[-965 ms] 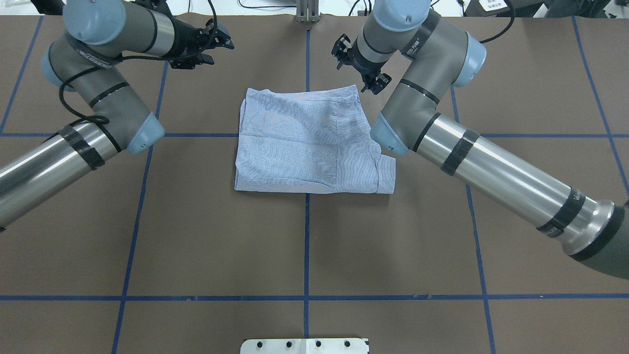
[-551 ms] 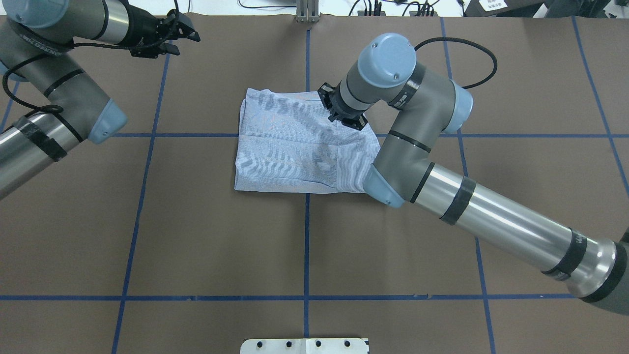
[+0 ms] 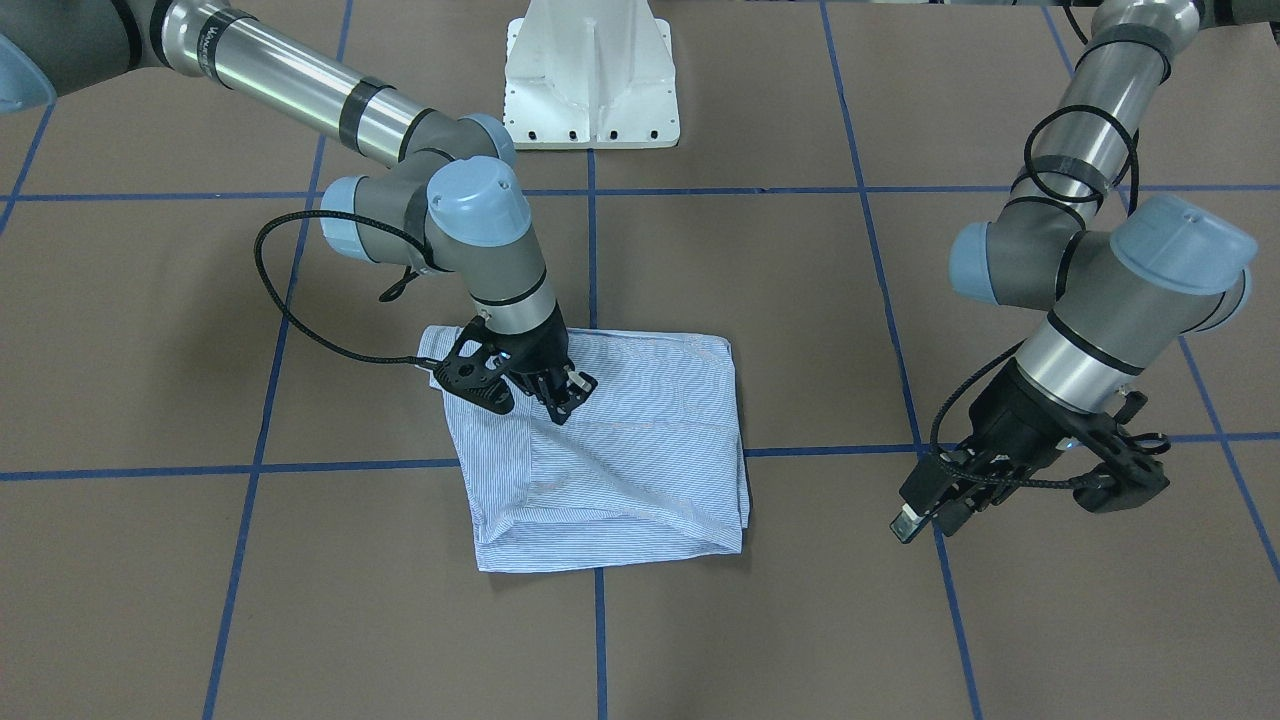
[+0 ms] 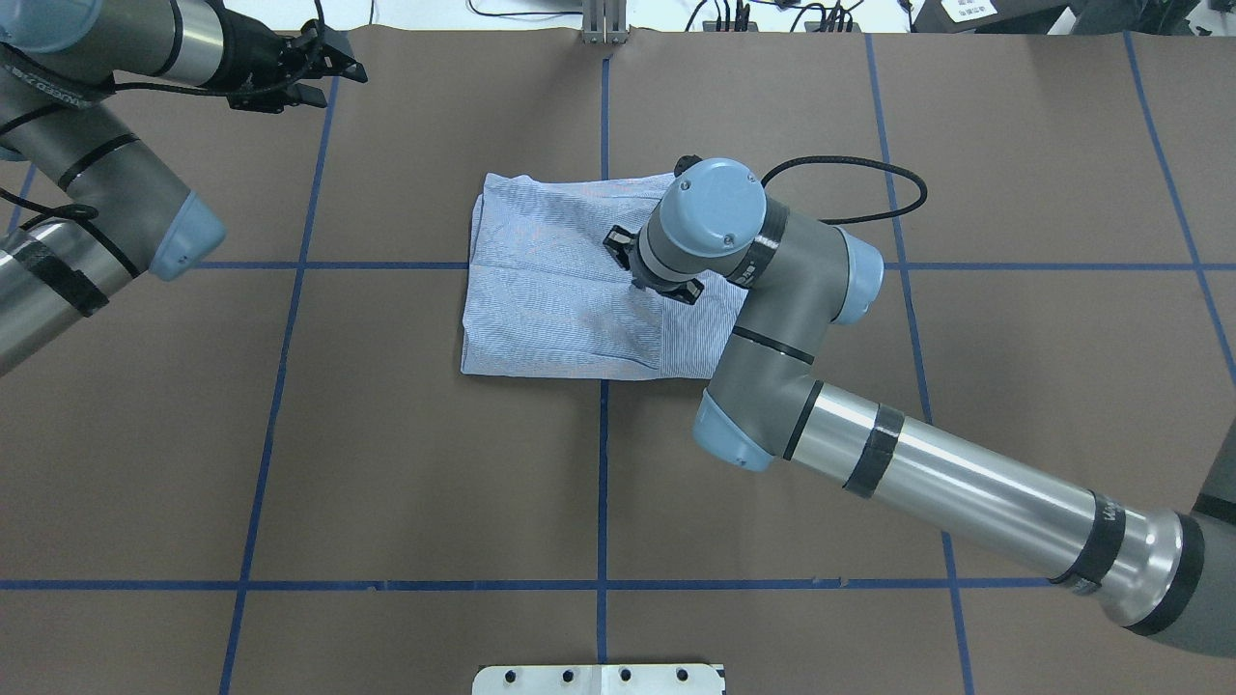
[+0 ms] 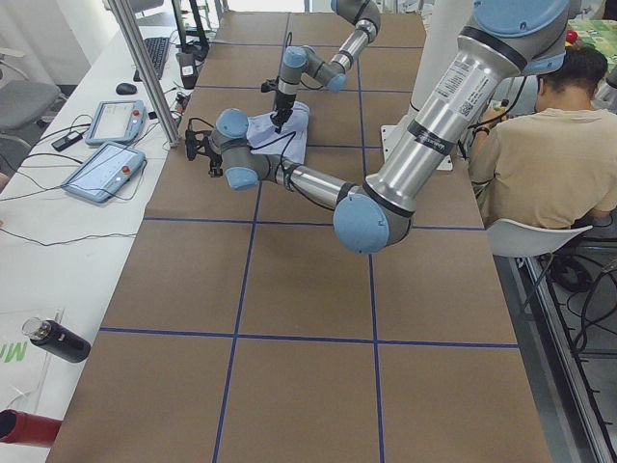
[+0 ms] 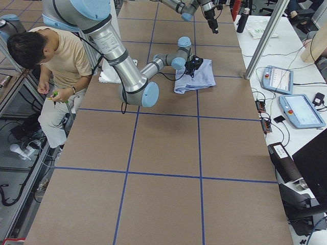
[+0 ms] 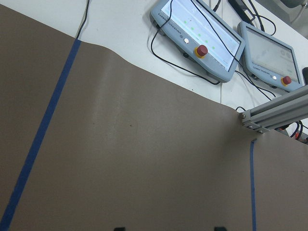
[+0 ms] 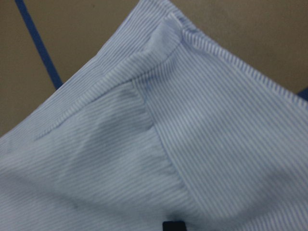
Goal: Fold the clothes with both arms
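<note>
The blue-and-white striped shirt (image 4: 550, 290) lies folded into a rough square at the table's middle, also seen in the front view (image 3: 640, 460). My right gripper (image 3: 562, 400) points straight down with its tips on the shirt's top layer near the middle. Its wrist (image 4: 710, 208) hides it from overhead. The right wrist view shows striped fabric (image 8: 216, 120) close up and one dark tip at the bottom centre, so the jaws are together. Whether they pinch cloth I cannot tell. My left gripper (image 4: 333, 72) hangs open and empty over bare table at the far left, well away from the shirt.
The white pedestal base (image 3: 590, 80) stands at the near edge. Two teach pendants (image 7: 197, 38) and an aluminium post (image 7: 274, 113) sit beyond the far edge by my left gripper. A seated person (image 6: 51, 51) is beside the robot. Blue tape lines (image 4: 290, 265) cross the brown tabletop.
My right arm swung in from behind the shirt's right corner and came down onto its middle. My left arm drew back to the far left.
</note>
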